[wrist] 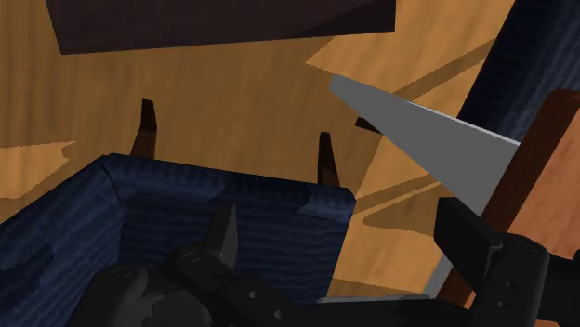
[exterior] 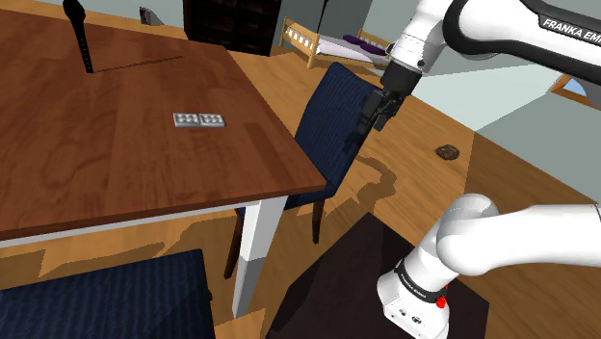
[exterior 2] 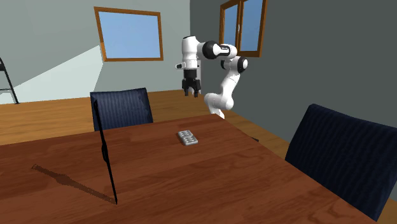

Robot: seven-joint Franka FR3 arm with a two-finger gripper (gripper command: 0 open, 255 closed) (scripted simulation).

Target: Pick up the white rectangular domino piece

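Mid-frame, a pale domino (exterior 2: 188, 137) lies flat on the brown table (exterior 2: 242, 181); upper centre, the black gripper (exterior 2: 191, 93) hangs well apart.

Tabletop (exterior: 116, 154): reddish-brown wood, visible grain, smooth with a soft sheen. Domino (exterior: 199, 120): pale grey, matt, material unclear. Chair (exterior: 332, 111): dark blue ribbed cloth. Floor (exterior: 424, 164): lighter wood planks, smooth. Arm (exterior: 501, 29): glossy white shell. Claw (exterior: 373, 123): matt black.

The brown wooden desk (exterior: 96, 183), on white legs, stands beside the end effector (exterior: 376, 108), which hangs past its edge. A pale grey domino (exterior: 199, 120) lies flat on the top, well apart from the end effector. Farther from it, a thin black rod (exterior: 80, 37) stands upright.
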